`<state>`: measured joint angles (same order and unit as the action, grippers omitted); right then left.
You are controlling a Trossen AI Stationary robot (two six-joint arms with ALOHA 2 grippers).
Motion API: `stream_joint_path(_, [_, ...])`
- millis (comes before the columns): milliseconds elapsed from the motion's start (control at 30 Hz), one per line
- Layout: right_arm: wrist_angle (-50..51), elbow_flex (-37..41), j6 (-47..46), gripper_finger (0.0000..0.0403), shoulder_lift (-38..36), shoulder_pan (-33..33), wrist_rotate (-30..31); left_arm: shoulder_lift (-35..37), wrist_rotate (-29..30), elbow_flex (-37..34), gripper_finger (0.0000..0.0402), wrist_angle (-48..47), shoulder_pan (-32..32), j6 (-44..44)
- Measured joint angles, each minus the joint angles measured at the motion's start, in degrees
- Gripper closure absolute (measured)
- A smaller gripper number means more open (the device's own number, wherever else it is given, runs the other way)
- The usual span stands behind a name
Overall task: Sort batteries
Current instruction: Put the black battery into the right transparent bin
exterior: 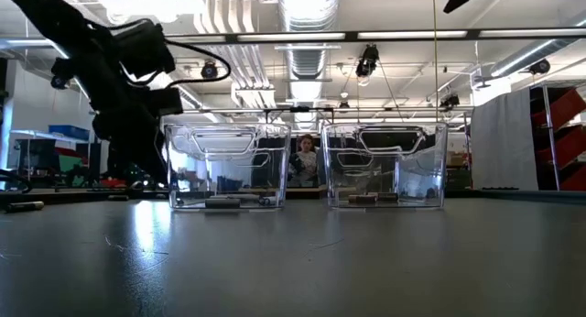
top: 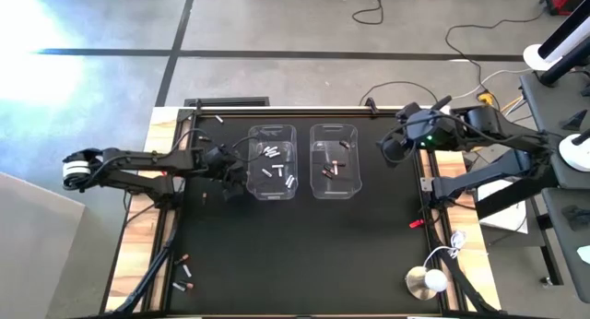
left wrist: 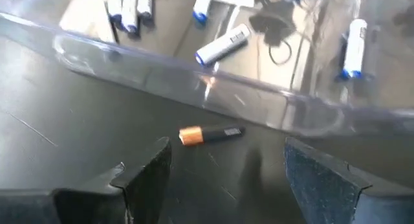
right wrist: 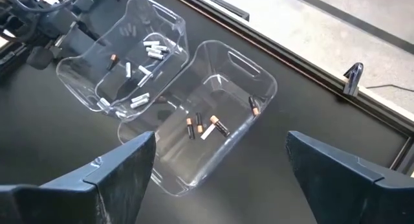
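Two clear bins stand side by side at the far middle of the black mat. The left bin (top: 272, 160) holds silvery-white batteries (left wrist: 222, 45). The right bin (top: 334, 159) holds dark batteries with copper ends (right wrist: 218, 127). One dark copper-ended battery (left wrist: 210, 134) lies flat on the mat just outside the left bin's wall (left wrist: 272, 98). My left gripper (left wrist: 226, 153) is low over it, slanting down and open, with a finger on either side, touching nothing. My right gripper (top: 396, 146) hangs open, high beside the right bin.
Several loose batteries (top: 184, 275) lie at the mat's near left corner, and single ones lie near the far edge (top: 218, 119) and left of the bins (top: 205, 197). A small red clip (top: 417, 223) and a white round object (top: 426, 282) sit at the right edge.
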<state>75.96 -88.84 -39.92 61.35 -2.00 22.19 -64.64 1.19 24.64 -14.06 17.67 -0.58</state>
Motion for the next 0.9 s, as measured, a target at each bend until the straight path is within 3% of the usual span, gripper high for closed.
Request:
stream_joint_path(467, [0.0,0.0,0.3,0.006,4.5,0.0,-2.0,-6.2,2.7,-6.9,0.0109,19.0,0.0,-1.5])
stream_joint_path(733, [0.0,0.0,-0.9,0.006,5.4,0.0,-4.9,-14.0,2.8,-6.3,0.0098,22.7,0.0,-1.7])
stream_joint_path(900, [0.0,0.0,-1.0,0.006,5.5,0.0,-6.2,-15.2,2.9,-6.1,0.0114,21.8,0.0,-5.3])
